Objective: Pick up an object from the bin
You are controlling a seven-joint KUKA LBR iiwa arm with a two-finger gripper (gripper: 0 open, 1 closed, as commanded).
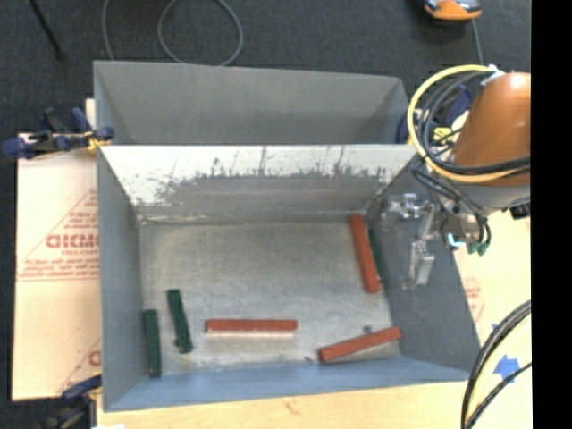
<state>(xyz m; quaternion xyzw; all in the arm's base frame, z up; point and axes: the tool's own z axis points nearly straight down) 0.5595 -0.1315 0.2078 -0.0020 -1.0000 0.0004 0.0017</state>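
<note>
My gripper point(417, 264) hangs over the bin's right wall, a short way right of an orange-red stick point(364, 254) that lies lengthwise along the floor's right edge. A dark green stick point(378, 259) lies just behind that one, partly hidden by it. Nothing shows in the gripper. A second orange-red stick point(360, 345) lies slanted at the front right corner, below the gripper.
An orange-red stick with a pale edge point(251, 326) lies flat near the front wall. Two dark green sticks point(180, 321) point(152, 341) lie side by side at the front left. The arm's orange cover and cables sit above the right rim.
</note>
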